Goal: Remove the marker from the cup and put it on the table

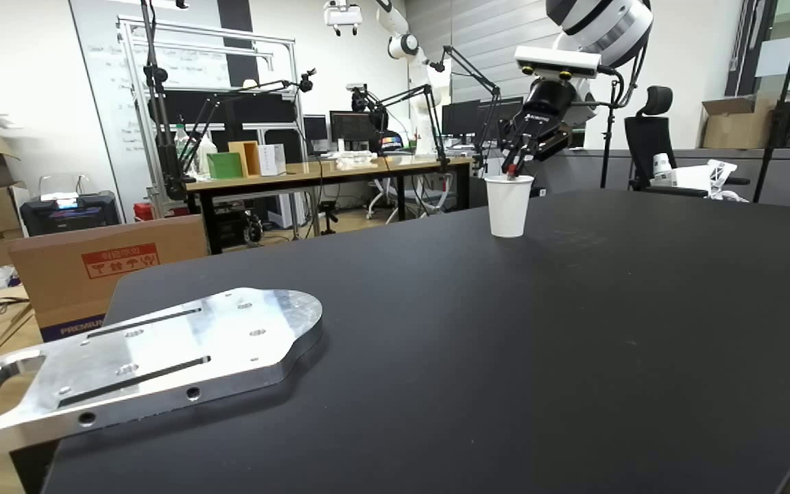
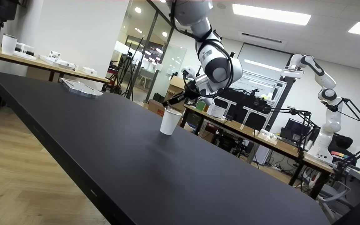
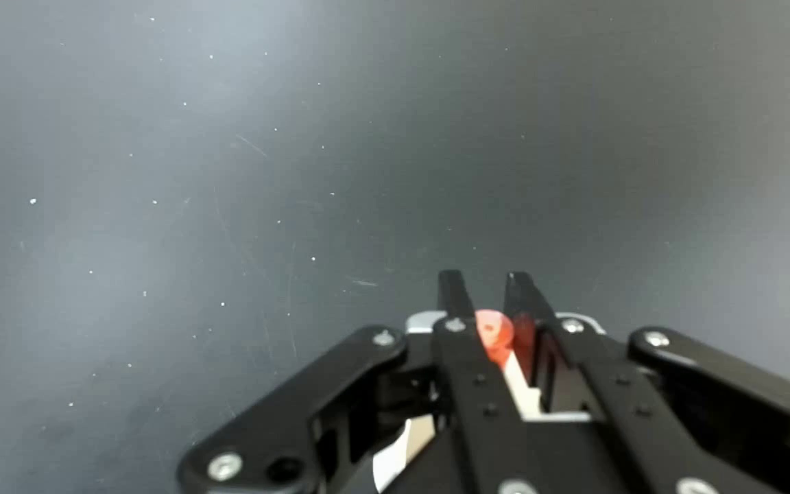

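Observation:
A white paper cup (image 1: 508, 211) stands upright on the black table (image 1: 505, 357); it also shows in an exterior view (image 2: 170, 122). A marker with a red cap (image 1: 511, 171) sticks up out of the cup's mouth. My gripper (image 1: 514, 156) points down at a slant over the cup rim. In the wrist view, the narrow-set fingers (image 3: 485, 291) are shut on the marker's red cap (image 3: 494, 331), which lies against the left finger, with a red reflection on the right finger. The marker's lower part is hidden inside the cup. A bit of white cup (image 3: 389, 463) shows below the fingers.
A flat silver metal plate (image 1: 189, 350) with slots lies at one end of the table; it also shows in an exterior view (image 2: 81, 88). A cardboard box (image 1: 114, 274) stands beyond the table edge. Benches with equipment (image 1: 313, 175) stand behind.

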Controlling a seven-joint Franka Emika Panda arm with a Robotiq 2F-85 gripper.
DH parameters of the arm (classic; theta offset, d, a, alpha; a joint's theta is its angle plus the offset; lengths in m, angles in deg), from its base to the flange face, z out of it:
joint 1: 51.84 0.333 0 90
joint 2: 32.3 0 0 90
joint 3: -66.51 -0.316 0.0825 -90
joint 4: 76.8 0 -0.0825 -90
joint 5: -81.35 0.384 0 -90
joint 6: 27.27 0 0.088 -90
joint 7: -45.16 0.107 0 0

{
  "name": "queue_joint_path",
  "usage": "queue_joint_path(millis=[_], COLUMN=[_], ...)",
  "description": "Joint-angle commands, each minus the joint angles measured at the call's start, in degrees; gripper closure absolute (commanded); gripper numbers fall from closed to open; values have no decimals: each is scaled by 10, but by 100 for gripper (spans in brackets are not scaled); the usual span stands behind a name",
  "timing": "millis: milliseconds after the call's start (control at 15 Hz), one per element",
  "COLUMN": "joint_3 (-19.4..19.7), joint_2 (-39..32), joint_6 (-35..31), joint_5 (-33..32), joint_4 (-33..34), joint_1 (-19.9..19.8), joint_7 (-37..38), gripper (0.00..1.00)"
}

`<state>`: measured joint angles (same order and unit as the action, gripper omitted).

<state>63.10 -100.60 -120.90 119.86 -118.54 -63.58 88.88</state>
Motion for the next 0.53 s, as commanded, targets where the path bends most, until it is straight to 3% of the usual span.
queue_joint_path(millis=[0, 467], joint_3=[-2, -10], joint_2=[-8, 15], joint_6=[19, 47], joint_5=[-4, 6], joint_4=[35, 57], joint_1=[3, 2], joint_7=[9, 26], gripper=[95, 95])
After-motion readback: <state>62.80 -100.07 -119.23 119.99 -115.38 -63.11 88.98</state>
